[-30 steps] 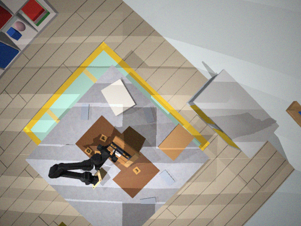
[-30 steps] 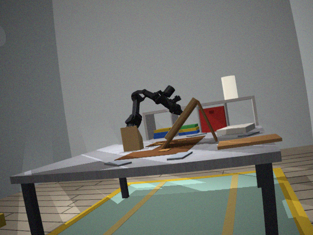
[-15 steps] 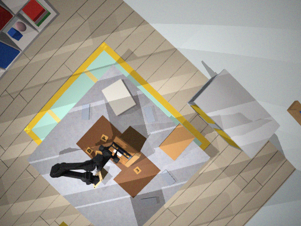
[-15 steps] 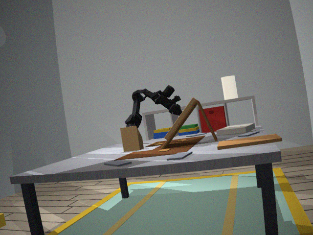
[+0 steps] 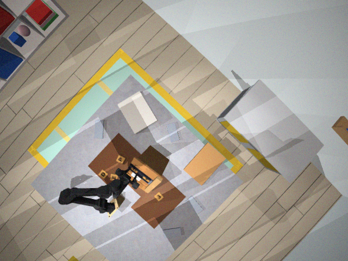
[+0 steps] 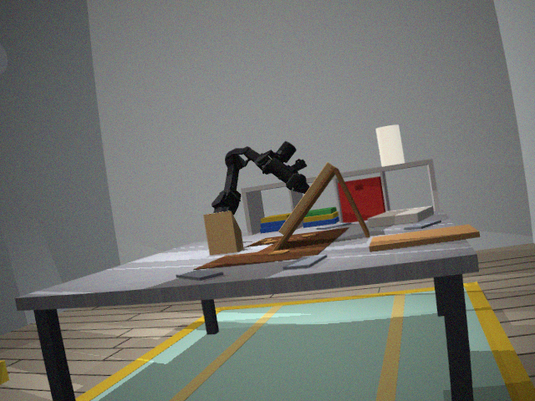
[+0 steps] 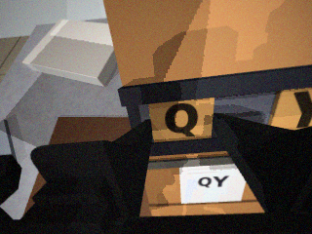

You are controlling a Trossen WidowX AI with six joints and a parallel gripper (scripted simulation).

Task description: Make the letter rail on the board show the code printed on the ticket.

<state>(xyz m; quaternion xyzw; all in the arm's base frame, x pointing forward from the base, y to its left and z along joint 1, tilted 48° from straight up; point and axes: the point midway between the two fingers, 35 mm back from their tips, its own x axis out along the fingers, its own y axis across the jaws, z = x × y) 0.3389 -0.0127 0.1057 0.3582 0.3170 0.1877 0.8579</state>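
Note:
The sloped board point(image 5: 148, 170) point(image 6: 308, 200) point(image 7: 244, 39) carries a dark letter rail point(image 7: 195, 89). The ticket point(image 7: 213, 182) on it reads QY. My gripper point(image 6: 306, 189) point(image 7: 180, 120) is shut on the Q tile point(image 7: 181, 119), which sits upright between the rail's bars near its left end in the wrist view. The Y tile point(image 7: 297, 109) is in the rail farther right, partly cut off by the frame, with a gap between the two. Loose tiles P point(image 5: 120, 159), D point(image 5: 103, 174), E point(image 5: 113, 176) and one like a 3 point(image 5: 159, 196) lie around the board.
The board stands on a brown mat point(image 5: 168, 206). A pale box point(image 5: 137, 112) point(image 6: 415, 215) point(image 7: 73, 54) lies behind it, and an orange slab point(image 5: 203, 164) point(image 6: 423, 238) lies to one side. Thin grey-blue plates point(image 5: 173, 131) point(image 6: 200, 274) lie on the counter.

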